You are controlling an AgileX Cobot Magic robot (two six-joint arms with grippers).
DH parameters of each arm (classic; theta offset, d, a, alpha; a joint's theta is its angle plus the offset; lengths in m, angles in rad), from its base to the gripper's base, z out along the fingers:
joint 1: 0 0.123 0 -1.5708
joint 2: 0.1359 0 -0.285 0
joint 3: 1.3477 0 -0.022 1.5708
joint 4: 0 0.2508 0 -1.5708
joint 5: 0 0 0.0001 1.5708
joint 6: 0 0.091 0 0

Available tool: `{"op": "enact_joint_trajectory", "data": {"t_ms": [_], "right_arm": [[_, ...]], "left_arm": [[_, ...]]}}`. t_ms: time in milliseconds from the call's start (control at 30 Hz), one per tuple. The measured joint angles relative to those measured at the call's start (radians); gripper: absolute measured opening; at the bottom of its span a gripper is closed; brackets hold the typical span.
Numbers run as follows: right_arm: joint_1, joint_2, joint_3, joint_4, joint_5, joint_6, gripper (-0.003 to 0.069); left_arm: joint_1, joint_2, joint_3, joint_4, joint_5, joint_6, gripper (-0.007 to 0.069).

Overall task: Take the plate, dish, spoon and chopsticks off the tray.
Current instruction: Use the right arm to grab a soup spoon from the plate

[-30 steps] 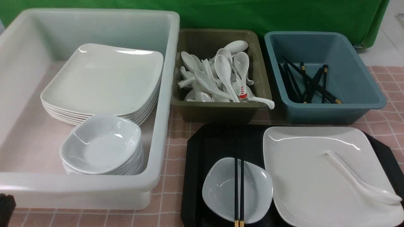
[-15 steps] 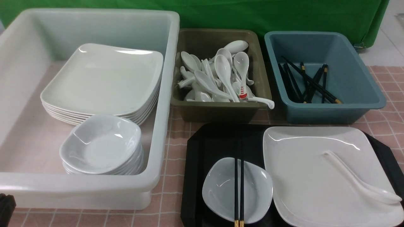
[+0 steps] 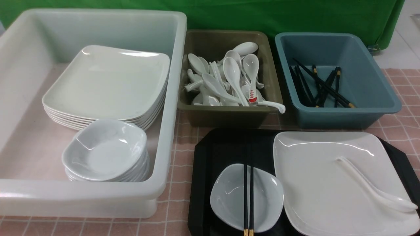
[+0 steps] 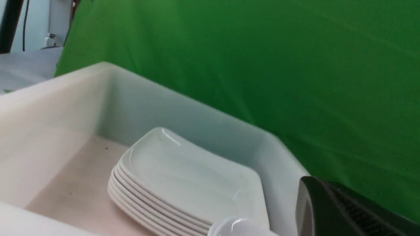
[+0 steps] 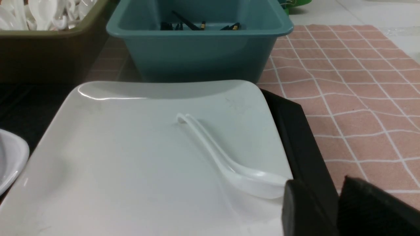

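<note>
— Right gripper (image 5: 341,193), entry one: how did it stand?
— Fingers a little apart, nothing between them; it hung low by the right side of the tray (image 3: 226,144). Left gripper (image 4: 315,209): closed, nothing seen in it, near the white tub (image 4: 65,108) of stacked plates (image 4: 190,177).
— Item nearest it?
— Spoon (image 5: 229,168), lying on the plate (image 3: 315,183), its bowl just beside the fingertips, handle running away toward the blue-grey bin (image 3: 344,118).
— Other stock on the tray?
— Dish (image 3: 229,196), left of the plate; chopsticks (image 3: 245,203) laid across it. Nothing had left the tray.
— Handling note?
— Judged: spoon first. Glossy ceramic on a glossy plate would likely slide, so the jaws should straddle the narrow neck, close squarely and lift straight up before carrying to the olive bin (image 3: 226,118), which held other spoons (image 3: 229,78). Plate and dish belonged, by judgement, with the matching stacks in the tub; chopsticks with the blue-grey bin.
</note>
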Motion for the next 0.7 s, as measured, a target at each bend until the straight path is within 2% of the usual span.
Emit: {"op": "enact_joint_trajectory", "data": {"t_ms": [200, 233, 300, 367, 400, 467, 533, 633, 700], "right_arm": [[0.0, 0.0, 0.0, 0.0, -0.001, 0.0, 0.0241], [0.0, 0.0, 0.0, 0.001, -0.012, 0.01, 0.0241], [0.0, 0.0, 0.008, 0.005, -0.072, 0.092, 0.0241], [0.001, 0.0, 0.01, 0.006, -0.114, 0.151, 0.0241], [0.001, 0.0, 0.01, 0.008, -0.193, 0.284, 0.0241], [0.001, 0.0, 0.01, 0.008, -0.248, 0.373, 0.0241], [0.001, 0.0, 0.01, 0.011, -0.329, 0.49, 0.0241], [0.001, 0.0, 0.01, 0.012, -0.384, 0.551, 0.0241], [0.001, 0.0, 0.01, 0.014, -0.399, 0.561, 0.0241]], "left_arm": [[0.0, 0.0, 0.0, -0.012, -0.104, -0.111, 0.0006], [0.0, 0.0, 0.0, -0.014, -0.17, -0.142, 0.0006], [0.0, 0.0, -0.001, -0.014, -0.266, -0.206, 0.0006], [0.0, 0.0, -0.018, -0.013, -0.282, -0.234, 0.0006], [0.0, -0.001, -0.068, 0.014, -0.269, -0.255, 0.0006], [0.0, -0.001, -0.123, 0.046, -0.24, -0.267, 0.0006], [0.0, 0.025, -0.259, 0.132, -0.129, -0.274, 0.0006], [0.0, 0.137, -0.459, 0.201, 0.127, -0.274, 0.0006], [0.0, 0.187, -0.517, 0.217, 0.238, -0.268, 0.0006]]}}
